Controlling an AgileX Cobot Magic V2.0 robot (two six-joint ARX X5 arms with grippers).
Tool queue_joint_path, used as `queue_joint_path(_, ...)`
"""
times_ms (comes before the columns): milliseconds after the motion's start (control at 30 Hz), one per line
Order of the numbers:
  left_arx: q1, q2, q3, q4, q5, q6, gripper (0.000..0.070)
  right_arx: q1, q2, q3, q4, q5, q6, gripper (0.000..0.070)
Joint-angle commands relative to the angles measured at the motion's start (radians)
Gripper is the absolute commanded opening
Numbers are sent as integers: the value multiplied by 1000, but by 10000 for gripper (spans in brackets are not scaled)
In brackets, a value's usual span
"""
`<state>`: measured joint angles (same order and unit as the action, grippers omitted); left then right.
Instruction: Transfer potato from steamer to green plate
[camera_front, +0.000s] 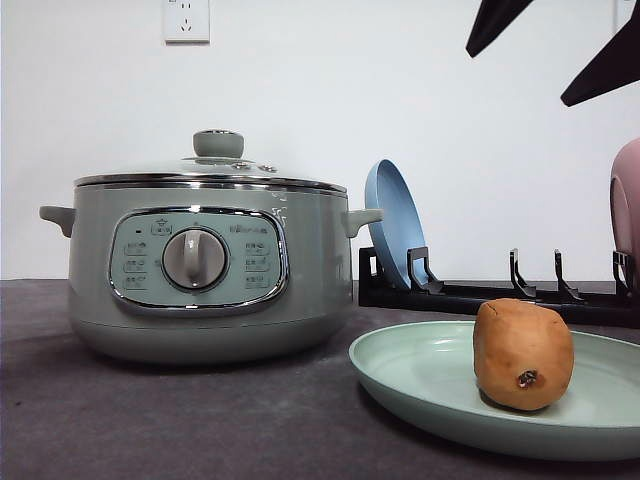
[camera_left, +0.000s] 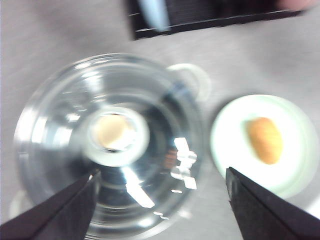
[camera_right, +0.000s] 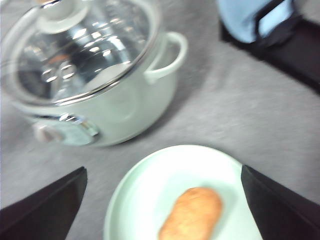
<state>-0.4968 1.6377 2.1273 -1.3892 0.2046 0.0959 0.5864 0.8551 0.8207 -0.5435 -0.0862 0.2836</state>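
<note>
Orange-brown, the potato (camera_front: 523, 354) rests on the green plate (camera_front: 420, 375); the steamer (camera_front: 205, 270) is lidded. We see both jaws wide, empty. We judge a careless descent could nudge it off.

An orange-brown potato (camera_front: 523, 354) with one small dark pit sits on a pale mint-green plate (camera_front: 420, 385) at near right. At left, the pale sage-green steamer (camera_front: 205, 270) shows a chrome-rimmed panel, a grey dial (camera_front: 195, 259) and a clear glass lid (camera_front: 210, 170) with a sage knob. Behind, at far right, a light blue plate (camera_front: 393, 225) stands in a black rack (camera_front: 480, 295), with a dusty pink dish (camera_front: 626, 215) at the right edge. The table (camera_front: 150, 420) is dark grey, the wall (camera_front: 400, 90) white with a white socket (camera_front: 186, 20). Black fingers (camera_front: 610, 65) of the right gripper show at upper right.
</note>
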Motion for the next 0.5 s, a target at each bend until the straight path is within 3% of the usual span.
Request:
queue_joint_path(0, -9, -10, 27, -8, 33, -2, 509, 7, 5, 14, -4, -25, -11, 623)
queue_joint_path(267, -16, -59, 27, -51, 111, -3, 509, 7, 5, 14, -61, -125, -10, 622)
queue_joint_path(467, -16, -61, 27, -51, 111, -3, 508, 7, 5, 14, -87, -126, -10, 622)
